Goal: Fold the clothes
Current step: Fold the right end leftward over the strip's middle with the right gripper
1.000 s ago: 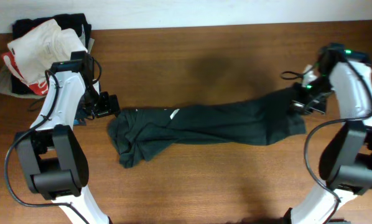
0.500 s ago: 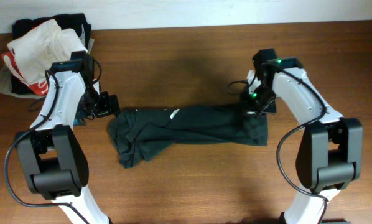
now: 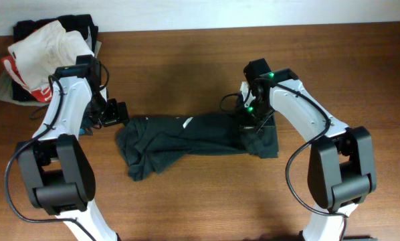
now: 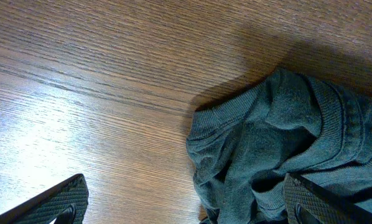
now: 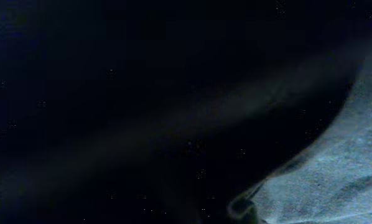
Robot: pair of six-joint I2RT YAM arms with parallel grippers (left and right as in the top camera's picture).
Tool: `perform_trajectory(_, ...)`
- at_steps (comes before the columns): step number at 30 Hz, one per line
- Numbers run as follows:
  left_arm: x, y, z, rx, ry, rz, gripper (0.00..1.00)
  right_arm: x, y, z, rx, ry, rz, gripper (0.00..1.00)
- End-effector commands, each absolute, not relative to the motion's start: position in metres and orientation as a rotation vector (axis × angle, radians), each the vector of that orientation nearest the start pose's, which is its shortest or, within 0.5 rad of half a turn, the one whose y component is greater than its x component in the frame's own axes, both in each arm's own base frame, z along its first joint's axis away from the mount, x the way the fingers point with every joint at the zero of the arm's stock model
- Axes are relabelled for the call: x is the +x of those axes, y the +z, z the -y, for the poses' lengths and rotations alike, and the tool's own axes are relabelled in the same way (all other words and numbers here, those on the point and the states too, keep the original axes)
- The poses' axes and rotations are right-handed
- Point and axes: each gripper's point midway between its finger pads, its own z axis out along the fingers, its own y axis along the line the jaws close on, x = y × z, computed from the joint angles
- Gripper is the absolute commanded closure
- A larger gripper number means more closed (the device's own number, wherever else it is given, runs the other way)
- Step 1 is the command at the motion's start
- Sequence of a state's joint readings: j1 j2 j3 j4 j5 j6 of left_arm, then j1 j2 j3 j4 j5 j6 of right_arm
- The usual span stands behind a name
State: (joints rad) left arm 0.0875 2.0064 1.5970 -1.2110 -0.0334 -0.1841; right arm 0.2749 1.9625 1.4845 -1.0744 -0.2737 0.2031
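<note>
Overhead, the dark shirt (image 3: pixel 186 137) runs from beside the spread left hand (image 3: pixel 114 114) to under the right hand (image 3: pixel 252 126), grip hidden.

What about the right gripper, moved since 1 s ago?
Yes. The right gripper moved left along the table, toward the clothes pile, dragging the dark garment by its end.

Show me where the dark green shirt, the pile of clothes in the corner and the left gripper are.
dark green shirt (image 3: pixel 207 134): overhead view, middle of the bunched body.
pile of clothes (image 3: pixel 43 50): overhead view, cream garment on top.
left gripper (image 3: pixel 118 112): overhead view, between its fingertips.
</note>
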Motion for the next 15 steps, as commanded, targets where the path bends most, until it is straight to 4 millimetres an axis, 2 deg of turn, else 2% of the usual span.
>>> perform_trajectory(1, 0.368, 0.070, -0.040, -0.444, 0.049, -3.142, 0.01, 0.340, 0.064, -0.158, -0.096, 0.529, -3.153, 0.96)
perform_trajectory(7, 0.368, 0.070, -0.040, -0.444, 0.048, -3.142, 0.01, 0.335, 0.064, -0.169, -0.146, 0.530, -3.155, 0.95)
perform_trajectory(8, 0.368, 0.070, -0.040, -0.444, 0.048, -3.142, 0.01, 0.334, 0.064, -0.173, -0.166, 0.530, -3.154, 0.92)
perform_trajectory(10, 0.368, 0.070, -0.040, -0.444, 0.048, -3.143, 0.01, 0.333, 0.064, -0.179, -0.196, 0.533, -3.145, 0.78)
perform_trajectory(13, 0.368, 0.070, -0.040, -0.443, 0.048, -3.143, 0.01, 0.332, 0.064, -0.189, -0.237, 0.536, -3.129, 0.39)
perform_trajectory(15, 0.368, 0.070, -0.040, -0.443, 0.049, -3.143, 0.01, 0.333, 0.064, -0.188, -0.237, 0.532, -3.125, 0.19)
